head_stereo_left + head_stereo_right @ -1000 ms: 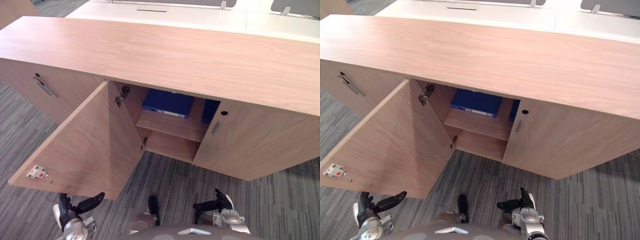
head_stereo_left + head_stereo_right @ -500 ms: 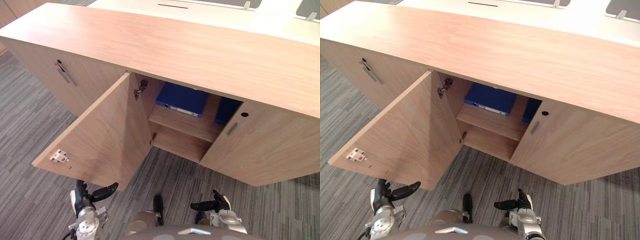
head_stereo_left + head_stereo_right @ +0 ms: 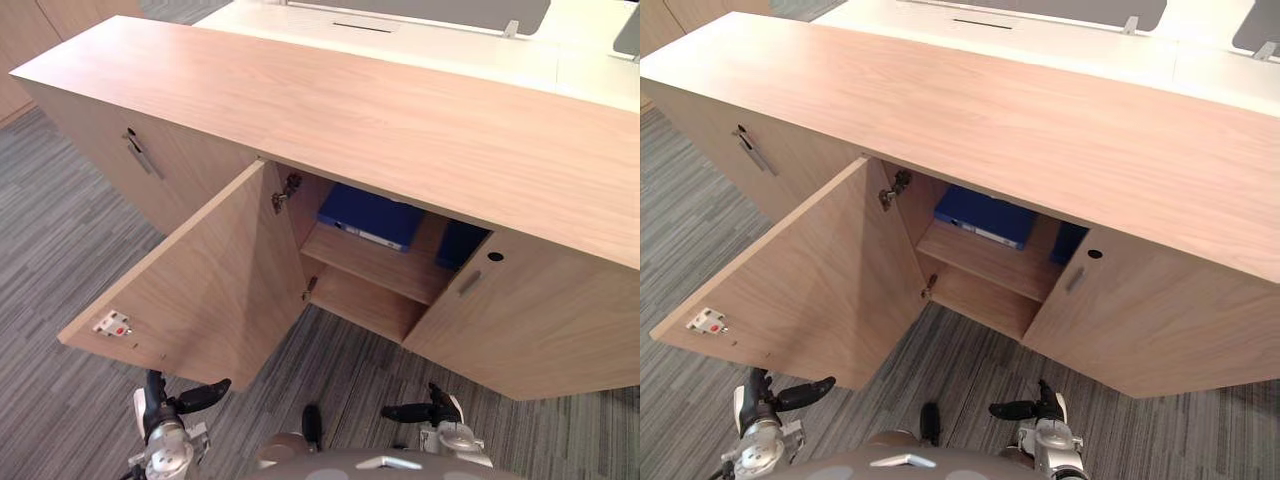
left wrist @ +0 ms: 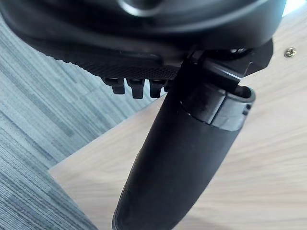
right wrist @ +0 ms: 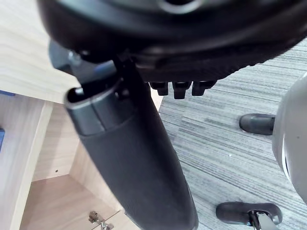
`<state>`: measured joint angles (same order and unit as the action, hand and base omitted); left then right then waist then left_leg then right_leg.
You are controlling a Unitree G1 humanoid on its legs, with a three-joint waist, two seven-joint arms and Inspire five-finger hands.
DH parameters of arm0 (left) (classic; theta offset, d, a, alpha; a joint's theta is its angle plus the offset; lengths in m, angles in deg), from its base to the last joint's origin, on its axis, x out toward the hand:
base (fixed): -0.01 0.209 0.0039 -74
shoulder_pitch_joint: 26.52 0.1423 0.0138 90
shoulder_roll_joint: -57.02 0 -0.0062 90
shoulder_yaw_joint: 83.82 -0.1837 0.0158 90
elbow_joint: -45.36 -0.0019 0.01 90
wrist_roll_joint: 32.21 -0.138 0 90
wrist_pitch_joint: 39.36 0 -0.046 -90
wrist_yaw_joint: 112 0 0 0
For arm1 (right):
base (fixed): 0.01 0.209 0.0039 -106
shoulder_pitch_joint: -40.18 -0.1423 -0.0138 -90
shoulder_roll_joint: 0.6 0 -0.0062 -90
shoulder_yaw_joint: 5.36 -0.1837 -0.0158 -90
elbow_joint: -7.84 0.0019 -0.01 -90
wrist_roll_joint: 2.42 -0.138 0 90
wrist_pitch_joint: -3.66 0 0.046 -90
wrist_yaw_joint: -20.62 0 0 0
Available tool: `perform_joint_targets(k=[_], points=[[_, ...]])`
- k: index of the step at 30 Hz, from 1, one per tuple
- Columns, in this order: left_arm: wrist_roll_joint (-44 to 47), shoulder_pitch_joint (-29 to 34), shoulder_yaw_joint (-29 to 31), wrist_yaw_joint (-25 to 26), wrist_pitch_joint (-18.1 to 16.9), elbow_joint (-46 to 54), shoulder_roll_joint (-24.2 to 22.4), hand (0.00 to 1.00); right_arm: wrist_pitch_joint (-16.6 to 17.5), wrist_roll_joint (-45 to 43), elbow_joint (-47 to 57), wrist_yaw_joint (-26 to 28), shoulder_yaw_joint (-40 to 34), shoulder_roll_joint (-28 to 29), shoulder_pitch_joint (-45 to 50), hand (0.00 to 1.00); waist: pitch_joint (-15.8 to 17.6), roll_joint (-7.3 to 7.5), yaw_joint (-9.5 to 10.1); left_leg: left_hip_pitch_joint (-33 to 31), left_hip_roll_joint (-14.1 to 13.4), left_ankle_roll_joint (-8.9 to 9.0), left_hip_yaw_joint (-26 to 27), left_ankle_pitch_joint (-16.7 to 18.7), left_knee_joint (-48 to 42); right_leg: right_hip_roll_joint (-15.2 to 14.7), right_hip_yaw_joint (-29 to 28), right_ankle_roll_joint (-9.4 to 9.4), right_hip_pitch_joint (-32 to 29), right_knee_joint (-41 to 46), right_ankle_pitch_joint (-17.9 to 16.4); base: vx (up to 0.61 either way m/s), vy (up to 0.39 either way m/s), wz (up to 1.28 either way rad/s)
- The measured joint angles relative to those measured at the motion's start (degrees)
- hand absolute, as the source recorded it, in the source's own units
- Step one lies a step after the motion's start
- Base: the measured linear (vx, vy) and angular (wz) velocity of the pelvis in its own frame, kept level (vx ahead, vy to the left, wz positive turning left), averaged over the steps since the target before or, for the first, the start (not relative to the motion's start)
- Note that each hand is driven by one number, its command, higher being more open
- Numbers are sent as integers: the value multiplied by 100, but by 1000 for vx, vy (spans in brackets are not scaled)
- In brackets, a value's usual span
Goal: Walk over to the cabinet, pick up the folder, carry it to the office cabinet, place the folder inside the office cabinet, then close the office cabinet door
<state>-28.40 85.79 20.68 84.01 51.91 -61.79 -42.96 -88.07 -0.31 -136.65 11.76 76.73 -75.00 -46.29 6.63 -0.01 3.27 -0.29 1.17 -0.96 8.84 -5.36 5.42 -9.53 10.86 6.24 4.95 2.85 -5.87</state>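
Note:
A blue folder (image 3: 372, 217) lies flat on the upper shelf inside the long wooden cabinet (image 3: 380, 110). The cabinet's left door (image 3: 200, 290) stands wide open toward me. A second blue thing (image 3: 458, 243) shows on the same shelf, partly hidden behind the shut right door. My left hand (image 3: 165, 410) hangs low in front of the open door, thumb out, holding nothing; its thumb (image 4: 182, 158) shows against the door's wood. My right hand (image 3: 435, 412) hangs low below the right door, also empty, with its thumb (image 5: 129, 158) near the cabinet's inside.
The right door (image 3: 530, 320) is shut and bears a small handle (image 3: 468, 283). Another shut door with a metal handle (image 3: 137, 155) lies further left. White desks (image 3: 420, 35) stand behind the cabinet. Grey striped carpet (image 3: 60, 250) covers the floor around.
The whole picture has shifted, so the camera has moved; the cabinet's opening now sits further right and slightly lower. Both hands hang as before, and the folder has not moved.

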Motion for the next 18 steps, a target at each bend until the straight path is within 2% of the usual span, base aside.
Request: perform_joint_targets(k=[10,18], points=[[-115,-5,79,74,12,1,-1,100,-5,7,-41,-10,6,-1,63,100,-45,51,-8,63,-101,69,19,17,3,107,-132,-89,17,-11,15,-67,-15,-5],[-82,-116,497,326,-2,4,-78,100,-7,14,-126,-18,6,-1,86,100,-105,67,-10,257,-105,98,113,68,2,119,-202,-107,222,-117,15,9,1,-6]])
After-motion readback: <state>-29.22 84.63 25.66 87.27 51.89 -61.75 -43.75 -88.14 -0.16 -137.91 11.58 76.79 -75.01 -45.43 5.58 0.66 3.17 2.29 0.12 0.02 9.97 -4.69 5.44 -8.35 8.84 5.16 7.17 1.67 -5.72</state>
